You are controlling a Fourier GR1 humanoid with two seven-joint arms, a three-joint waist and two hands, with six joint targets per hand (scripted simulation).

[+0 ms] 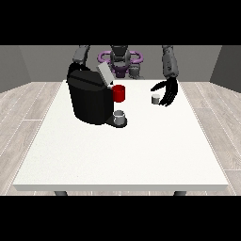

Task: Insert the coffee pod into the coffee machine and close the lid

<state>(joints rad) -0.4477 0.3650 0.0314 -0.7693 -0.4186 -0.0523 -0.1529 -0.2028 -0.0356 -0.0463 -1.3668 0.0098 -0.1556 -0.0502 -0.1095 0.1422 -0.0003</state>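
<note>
A small grey coffee pod [156, 99] stands on the white table [122, 150] at the far right. The hand at the view's right [167, 92] hovers just beside it, to its right, with fingers spread and relaxed, holding nothing. A black coffee machine [91, 97] stands at the far left with its grey lid [104, 74] tilted up. A grey cup [120, 117] sits on the machine's base. The hand at the view's left is hidden behind the machine.
A red mug [119, 93] stands just to the right of the machine. The table's far edge runs just behind the pod and the mug.
</note>
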